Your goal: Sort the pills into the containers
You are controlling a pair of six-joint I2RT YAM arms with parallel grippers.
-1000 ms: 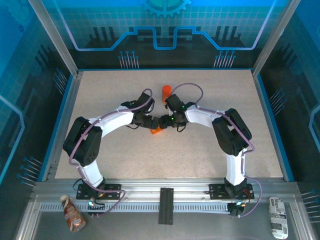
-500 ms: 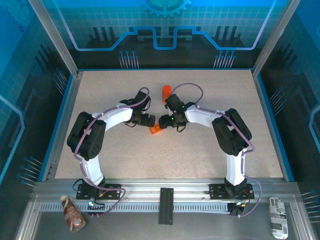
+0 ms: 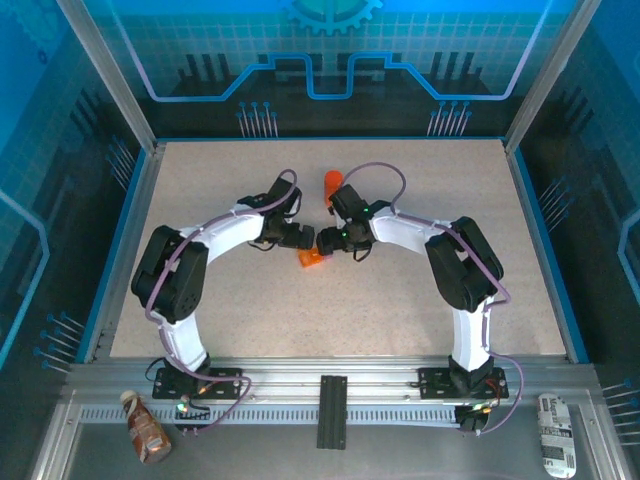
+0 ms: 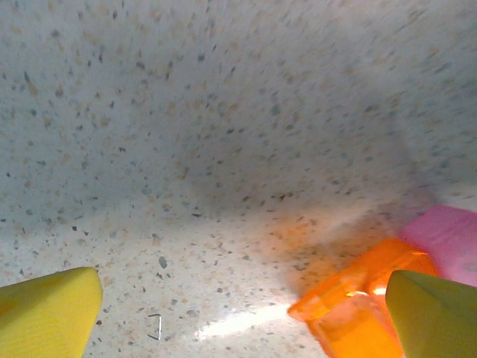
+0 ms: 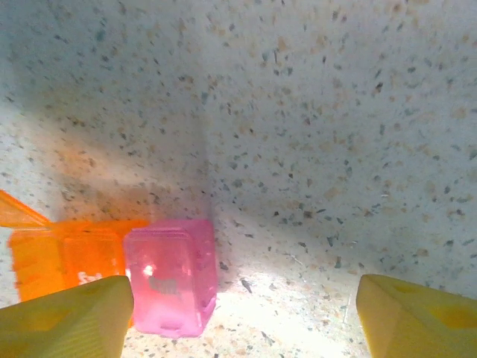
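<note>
The containers (image 3: 313,259) are a small orange box with a pink end section, lying on the table between my two grippers. In the left wrist view the orange part (image 4: 356,312) and the pink end (image 4: 449,233) sit by my right fingertip (image 4: 436,317). My left gripper (image 4: 238,321) is open over bare table. In the right wrist view the pink section (image 5: 171,274) and the orange part (image 5: 67,253) lie by my left fingertip (image 5: 67,319). My right gripper (image 5: 242,321) is open and holds nothing. No pills are in view.
An upright orange bottle (image 3: 333,183) stands just behind the right gripper (image 3: 330,243). The left gripper (image 3: 294,237) is close beside it. One orange lid flap (image 5: 19,212) stands raised. A small staple (image 4: 155,326) lies on the speckled table.
My left arm has shifted only slightly, still close beside the containers. My right gripper's fingers have spread slightly wider.
</note>
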